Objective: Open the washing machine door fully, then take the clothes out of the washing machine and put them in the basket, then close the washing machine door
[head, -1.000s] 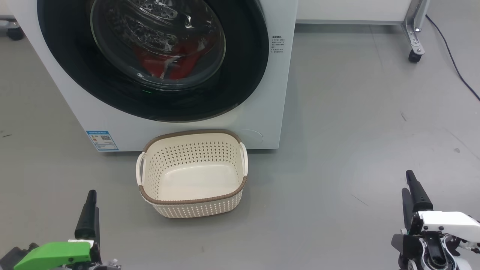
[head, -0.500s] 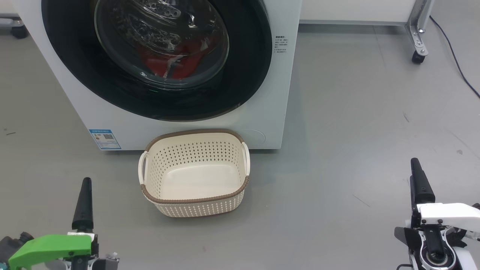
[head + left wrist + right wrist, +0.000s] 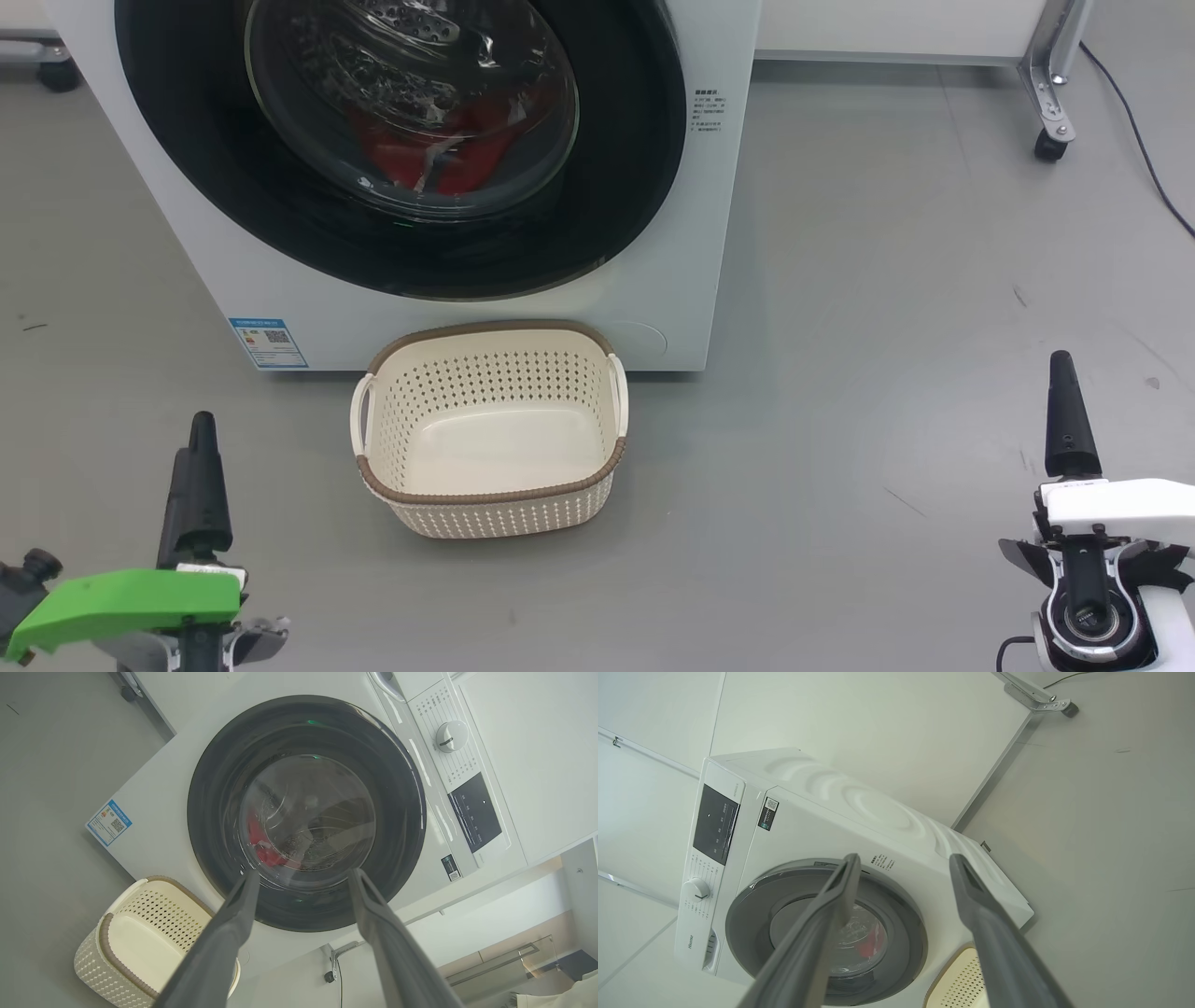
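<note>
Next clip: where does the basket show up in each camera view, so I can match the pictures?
Head view: the basket, centre, on the floor before the washing machine.
Left wrist view: the basket, lower left corner.
Right wrist view: the basket, bottom edge, right of centre, cut off.
Shared landmark: the washing machine door, shut, red clothes behind its glass.

prob. lab, washer (image 3: 691, 243), bare floor (image 3: 887, 299), wheeled frame (image 3: 1047, 93)

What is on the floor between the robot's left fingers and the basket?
Nothing stands there: in the head view, the stretch from the left fingers to the cream basket is bare grey floor.
</note>
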Robot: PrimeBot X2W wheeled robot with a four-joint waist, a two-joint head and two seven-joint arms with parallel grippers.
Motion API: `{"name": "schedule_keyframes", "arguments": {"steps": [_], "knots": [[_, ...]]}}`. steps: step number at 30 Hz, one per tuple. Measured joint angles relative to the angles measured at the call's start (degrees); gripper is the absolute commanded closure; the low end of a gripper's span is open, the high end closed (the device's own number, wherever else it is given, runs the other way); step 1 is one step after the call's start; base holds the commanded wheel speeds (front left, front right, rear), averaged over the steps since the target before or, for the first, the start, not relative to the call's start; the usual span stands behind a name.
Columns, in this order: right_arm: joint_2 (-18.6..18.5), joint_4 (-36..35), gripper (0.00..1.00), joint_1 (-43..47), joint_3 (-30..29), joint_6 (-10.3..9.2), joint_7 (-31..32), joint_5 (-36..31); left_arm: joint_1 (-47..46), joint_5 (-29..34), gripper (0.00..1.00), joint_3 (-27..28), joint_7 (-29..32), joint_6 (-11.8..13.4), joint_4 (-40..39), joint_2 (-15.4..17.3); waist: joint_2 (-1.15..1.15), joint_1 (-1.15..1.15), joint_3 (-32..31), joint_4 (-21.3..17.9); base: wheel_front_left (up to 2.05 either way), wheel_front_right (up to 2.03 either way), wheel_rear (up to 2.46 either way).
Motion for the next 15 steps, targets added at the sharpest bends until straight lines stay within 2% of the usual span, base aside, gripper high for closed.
{"name": "schedule_keyframes", "arguments": {"steps": [15], "knots": [[-0.20,-1.03,0.00,-0.02,3.11,0.01,-3.01,-13.35,0.01,14.47,0.00,-4.37,-2.88,-0.01,-3.35,0.69,0.00,0.00,0.27,0.38,0.00,0.00,0.00]]}}
